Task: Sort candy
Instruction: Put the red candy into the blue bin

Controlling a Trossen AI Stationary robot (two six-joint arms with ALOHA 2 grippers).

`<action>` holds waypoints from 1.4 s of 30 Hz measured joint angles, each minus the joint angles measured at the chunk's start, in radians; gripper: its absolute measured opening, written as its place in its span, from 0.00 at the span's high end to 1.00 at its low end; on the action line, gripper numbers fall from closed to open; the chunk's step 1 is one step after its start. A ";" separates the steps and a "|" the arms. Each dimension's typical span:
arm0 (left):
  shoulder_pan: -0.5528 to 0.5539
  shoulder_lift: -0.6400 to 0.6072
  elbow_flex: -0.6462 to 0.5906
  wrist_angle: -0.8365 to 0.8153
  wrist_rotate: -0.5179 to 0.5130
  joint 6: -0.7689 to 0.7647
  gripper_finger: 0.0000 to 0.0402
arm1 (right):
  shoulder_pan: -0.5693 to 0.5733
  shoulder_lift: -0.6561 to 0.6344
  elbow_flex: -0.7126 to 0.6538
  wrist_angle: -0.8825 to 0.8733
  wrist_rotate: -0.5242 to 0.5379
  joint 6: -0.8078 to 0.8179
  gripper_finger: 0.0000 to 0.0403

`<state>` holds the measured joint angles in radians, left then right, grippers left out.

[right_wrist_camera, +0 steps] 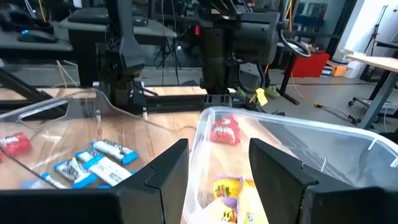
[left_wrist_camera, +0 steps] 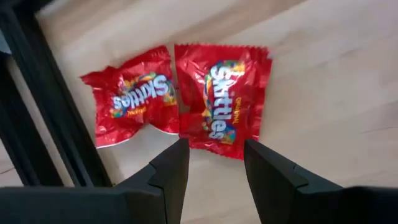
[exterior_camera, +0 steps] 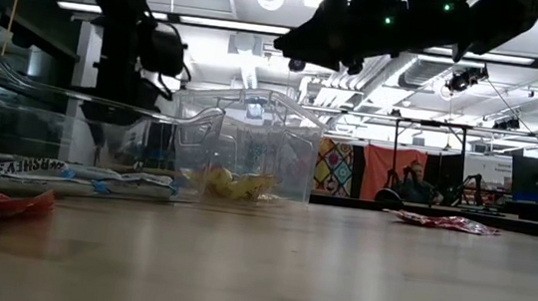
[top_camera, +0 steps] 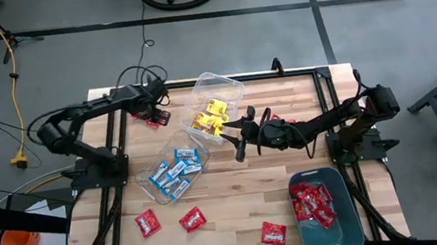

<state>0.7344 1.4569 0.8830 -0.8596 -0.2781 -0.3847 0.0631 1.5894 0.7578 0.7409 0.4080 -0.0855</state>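
High view showed me sorting was partly done: yellow candy (top_camera: 210, 115), blue candy (top_camera: 173, 170) and red candy (top_camera: 313, 203) binned; six reds loose. My left hand (left_wrist_camera: 214, 163) hung released over a red pair (left_wrist_camera: 180, 99); right hand (right_wrist_camera: 219, 163) released, empty.

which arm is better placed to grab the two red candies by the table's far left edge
Left. The left gripper hangs open right over the two red candies, jaws either side of one's edge. The right gripper is over the yellow candy tub, mid-table.
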 joint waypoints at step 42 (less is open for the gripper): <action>-0.047 -0.245 -0.048 0.126 -0.058 0.151 0.99 | 0.010 0.000 0.000 -0.061 0.000 0.017 0.59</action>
<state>0.6870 1.2114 0.8347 -0.7331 -0.3362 -0.2337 0.0730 1.5894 0.7578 0.6804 0.4080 -0.0685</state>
